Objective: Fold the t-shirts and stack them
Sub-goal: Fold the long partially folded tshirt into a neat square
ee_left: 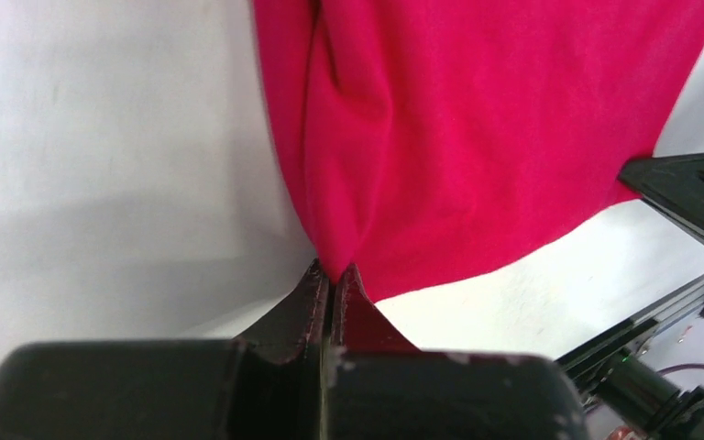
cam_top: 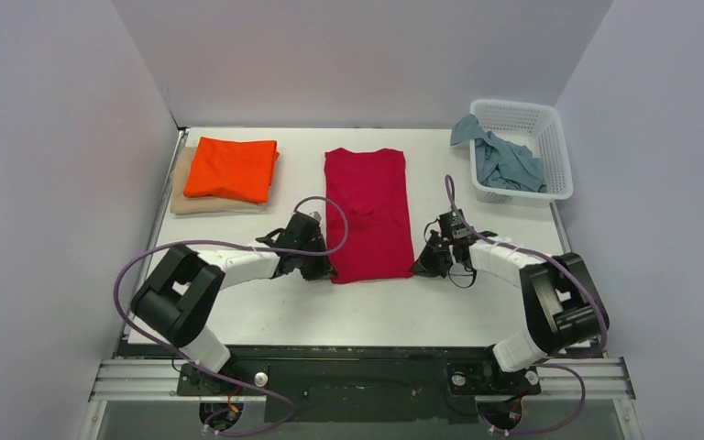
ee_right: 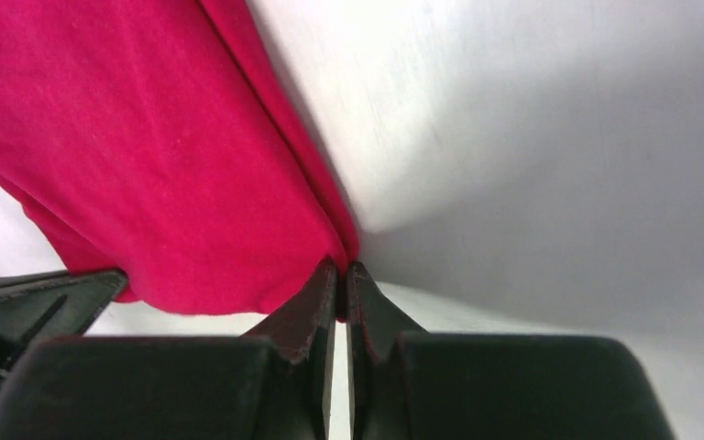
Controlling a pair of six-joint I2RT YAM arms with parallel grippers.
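The crimson red t-shirt (cam_top: 367, 211) lies as a long narrow strip in the middle of the table. My left gripper (cam_top: 323, 271) is shut on its near left corner; the left wrist view shows the jaws pinching the red cloth (ee_left: 477, 128). My right gripper (cam_top: 419, 268) is shut on its near right corner, and the red cloth (ee_right: 147, 156) shows in the right wrist view. The bright orange t-shirt (cam_top: 232, 168) lies folded on top of the folded pale beige t-shirt (cam_top: 183, 197) at the far left. The dusty grey-blue t-shirt (cam_top: 504, 158) hangs crumpled in the basket.
The white lattice basket (cam_top: 555, 147) stands at the far right corner of the white table (cam_top: 376, 312). Grey walls close in the left, back and right sides.
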